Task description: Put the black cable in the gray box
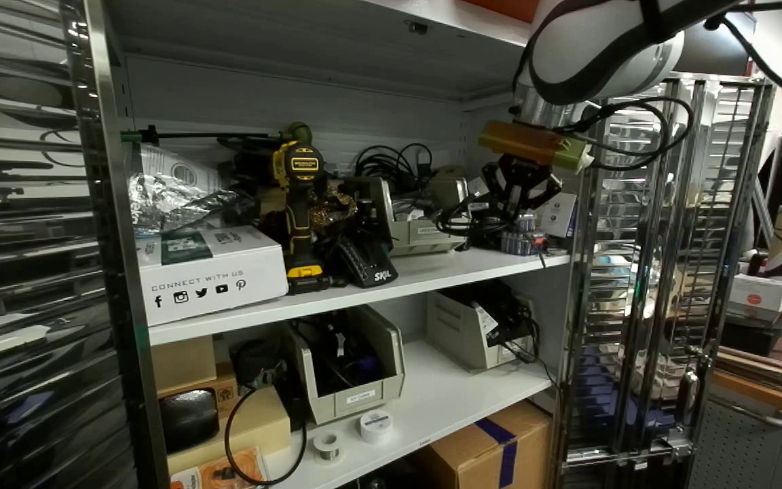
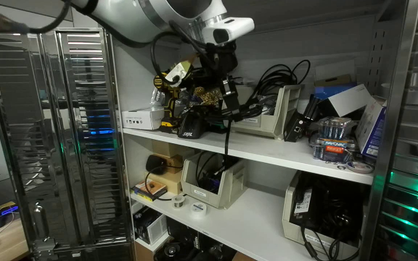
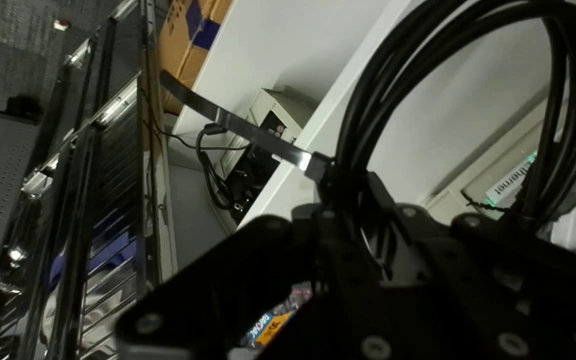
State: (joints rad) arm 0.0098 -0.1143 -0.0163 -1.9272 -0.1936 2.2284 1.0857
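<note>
The black cable is a looped bundle of thin cord with a strap hanging from it. Its loops (image 3: 360, 117) fill the upper right of the wrist view. My gripper (image 3: 353, 192) is shut on the bundle near the strap. In both exterior views the gripper (image 1: 514, 212) (image 2: 233, 113) holds the cable (image 1: 486, 225) (image 2: 254, 111) above the upper shelf's front. A gray box (image 1: 425, 238) (image 2: 256, 127) stands on that shelf beside the held cable, with another black cord coil rising from it. Its label, partly hidden, shows in the wrist view (image 3: 510, 179). Which gray box is meant, I cannot tell.
On the upper shelf stand a yellow drill (image 1: 299, 204), a SKIL battery (image 1: 364, 261), a white box (image 1: 214, 275) and battery packs (image 2: 334, 146). The lower shelf bears gray bins (image 1: 357, 401) (image 2: 303, 237) with cords. Metal doors (image 1: 635, 305) flank the cabinet.
</note>
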